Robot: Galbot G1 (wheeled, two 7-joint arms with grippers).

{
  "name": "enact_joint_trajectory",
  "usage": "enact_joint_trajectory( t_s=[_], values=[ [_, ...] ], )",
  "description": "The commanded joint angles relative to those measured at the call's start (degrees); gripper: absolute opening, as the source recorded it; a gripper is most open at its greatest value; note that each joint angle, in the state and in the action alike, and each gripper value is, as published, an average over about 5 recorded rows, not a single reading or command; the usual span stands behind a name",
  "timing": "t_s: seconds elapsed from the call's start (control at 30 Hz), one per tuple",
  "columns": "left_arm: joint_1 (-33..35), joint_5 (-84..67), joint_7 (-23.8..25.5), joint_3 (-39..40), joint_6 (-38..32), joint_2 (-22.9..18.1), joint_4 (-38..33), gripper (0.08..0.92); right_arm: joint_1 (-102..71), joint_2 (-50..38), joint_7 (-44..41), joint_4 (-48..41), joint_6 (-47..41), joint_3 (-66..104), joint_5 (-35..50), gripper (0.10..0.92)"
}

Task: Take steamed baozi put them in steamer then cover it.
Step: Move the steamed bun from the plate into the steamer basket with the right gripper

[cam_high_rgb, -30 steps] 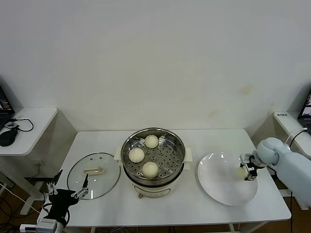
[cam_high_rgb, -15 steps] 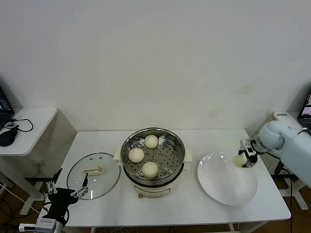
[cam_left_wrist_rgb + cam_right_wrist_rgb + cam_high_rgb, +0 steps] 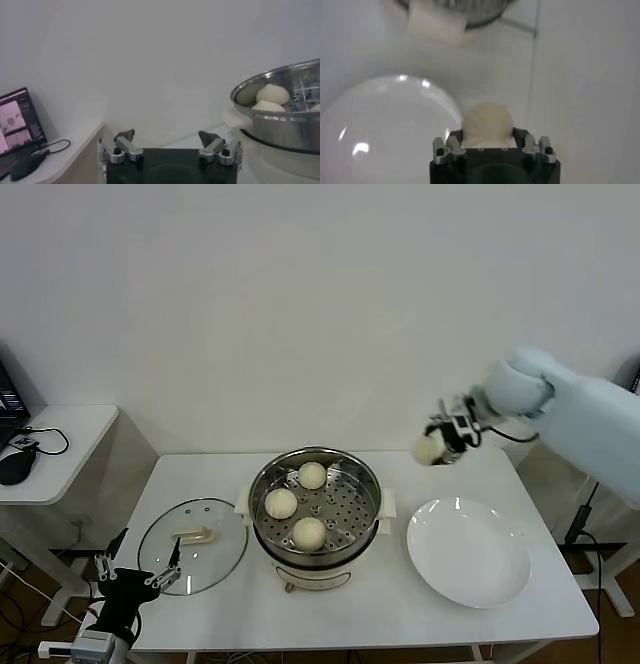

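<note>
Three cream-white baozi [image 3: 310, 533] lie on the perforated tray of the shiny steamer [image 3: 367, 484] at the table's middle. My right gripper [image 3: 434, 446] is shut on one more baozi [image 3: 428, 449], raised in the air above the table's back right, between the steamer and the plate. The right wrist view shows that baozi [image 3: 487, 125] wedged between the jaws. The glass cover [image 3: 193, 545] with its cream handle lies flat on the table left of the steamer. My left gripper [image 3: 137, 576] hangs open at the table's front left corner, near the cover's edge, and the left wrist view shows it [image 3: 166, 136] holding nothing.
A white plate [image 3: 468, 552] sits on the table right of the steamer with nothing on it. A small side table [image 3: 50, 449] with a mouse and cable stands at the far left. A wall runs close behind the table.
My right gripper has lifted the baozi off the plate and carried it up and left toward the steamer. The left arm has stayed where it was.
</note>
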Motion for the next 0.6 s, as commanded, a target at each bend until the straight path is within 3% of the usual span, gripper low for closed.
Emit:
enact_joint_trajectory(
  t_s=[0.03,0.6],
  values=[
    [0.05,-0.05,-0.01,-0.15,0.02,-0.13,0.06,0.823,11.03,11.72,7.17,4.21,-9.47,-10.69,15.52,0.636],
    [-0.04,-0.16,0.09,-0.65,-0.02,-1.43,-0.53,0.823,-0.29,22.72,14.14,-2.61,-17.10,-14.80,17.13,0.637]
  ],
)
